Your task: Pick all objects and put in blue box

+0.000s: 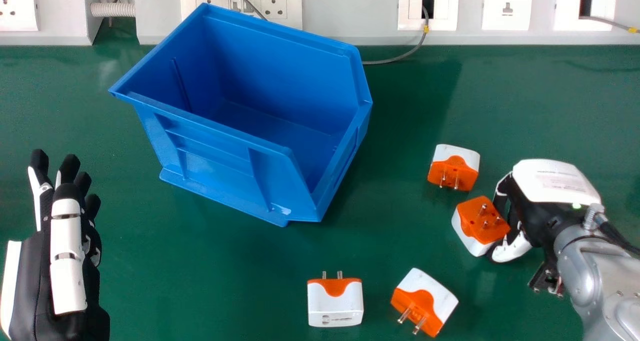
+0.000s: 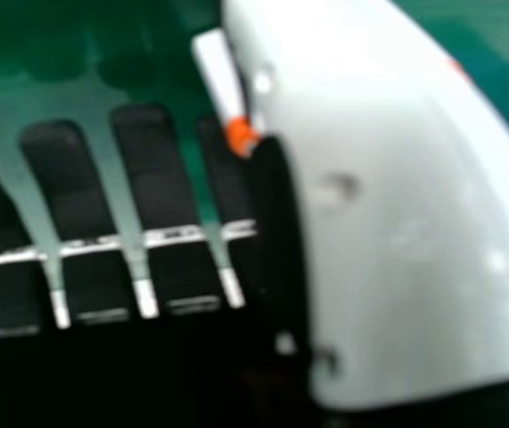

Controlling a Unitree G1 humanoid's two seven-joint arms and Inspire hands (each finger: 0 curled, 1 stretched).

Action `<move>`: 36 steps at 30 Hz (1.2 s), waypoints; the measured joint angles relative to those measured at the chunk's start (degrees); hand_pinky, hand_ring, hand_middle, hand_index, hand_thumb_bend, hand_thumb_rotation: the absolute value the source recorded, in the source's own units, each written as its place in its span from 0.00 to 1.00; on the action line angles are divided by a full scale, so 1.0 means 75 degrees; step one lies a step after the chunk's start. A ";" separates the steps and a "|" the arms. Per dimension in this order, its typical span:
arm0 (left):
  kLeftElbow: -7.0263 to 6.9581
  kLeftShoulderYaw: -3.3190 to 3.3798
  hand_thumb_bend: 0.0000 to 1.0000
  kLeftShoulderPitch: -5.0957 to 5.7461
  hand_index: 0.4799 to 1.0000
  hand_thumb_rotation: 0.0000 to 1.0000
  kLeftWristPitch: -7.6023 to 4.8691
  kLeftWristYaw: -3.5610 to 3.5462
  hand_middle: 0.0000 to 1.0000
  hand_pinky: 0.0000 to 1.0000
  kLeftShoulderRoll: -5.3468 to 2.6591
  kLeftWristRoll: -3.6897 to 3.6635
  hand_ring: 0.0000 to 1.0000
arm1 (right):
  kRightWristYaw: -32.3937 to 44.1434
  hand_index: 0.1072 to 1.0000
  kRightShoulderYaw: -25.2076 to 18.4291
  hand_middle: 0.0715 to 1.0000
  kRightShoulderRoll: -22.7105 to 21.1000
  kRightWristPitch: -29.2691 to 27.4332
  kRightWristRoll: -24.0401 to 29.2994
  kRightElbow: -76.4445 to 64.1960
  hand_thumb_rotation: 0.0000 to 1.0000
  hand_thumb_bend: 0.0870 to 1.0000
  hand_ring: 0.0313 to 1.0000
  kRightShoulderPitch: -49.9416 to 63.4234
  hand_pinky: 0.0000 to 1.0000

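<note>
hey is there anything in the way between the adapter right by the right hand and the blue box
Nothing visible stands between that adapter and the blue box, just green table; another adapter sits near that path, not on it.

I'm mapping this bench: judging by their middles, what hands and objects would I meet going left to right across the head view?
Left hand → blue box → leftmost adapter → slanted near adapter → farthest adapter → rightmost adapter → right hand.

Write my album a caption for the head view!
Robot's right hand at one of four plugs, outside the blue box.
</note>
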 measured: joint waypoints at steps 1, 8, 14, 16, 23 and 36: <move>0.0000 0.0000 0.22 -0.0004 0.96 1.00 0.0000 -0.0001 1.00 1.00 0.0000 0.0001 1.00 | -0.0001 0.46 -0.0008 0.43 -0.0014 -0.0011 0.0000 -0.0018 0.00 0.46 0.43 0.0015 0.32; 0.0000 0.0013 0.22 -0.0008 0.96 1.00 0.0000 -0.0020 1.00 1.00 0.0014 -0.0021 1.00 | 0.0213 0.47 -0.0013 0.42 -0.0111 -0.0108 -0.0048 -0.0045 0.00 0.46 0.42 -0.0008 0.32; 0.0000 0.0030 0.22 -0.0017 0.97 1.00 0.0000 -0.0026 1.00 1.00 0.0043 -0.0073 1.00 | 0.1022 0.57 0.0148 0.53 -0.0187 0.0074 -0.0256 -0.0107 0.33 0.66 0.52 -0.0250 0.41; -0.0001 0.0030 0.22 -0.0020 0.97 1.00 0.0010 -0.0022 1.00 1.00 0.0043 -0.0076 1.00 | 0.1335 0.59 0.0391 0.56 -0.0212 0.0166 -0.0573 -0.0138 0.40 0.73 0.54 -0.0410 0.45; 0.0000 0.0050 0.22 -0.0014 0.96 1.00 0.0056 -0.0017 1.00 1.00 0.0043 -0.0079 1.00 | 0.1966 0.78 0.0683 0.78 -0.0210 0.0524 -0.1089 -0.0067 0.66 0.91 0.74 -0.0720 0.65; -0.0001 0.0041 0.23 0.0012 0.96 1.00 0.0056 -0.0015 1.00 1.00 0.0041 -0.0040 1.00 | 0.2201 0.93 0.0750 0.94 0.0039 0.1057 -0.1256 -0.0070 0.80 0.99 0.87 -0.0830 0.75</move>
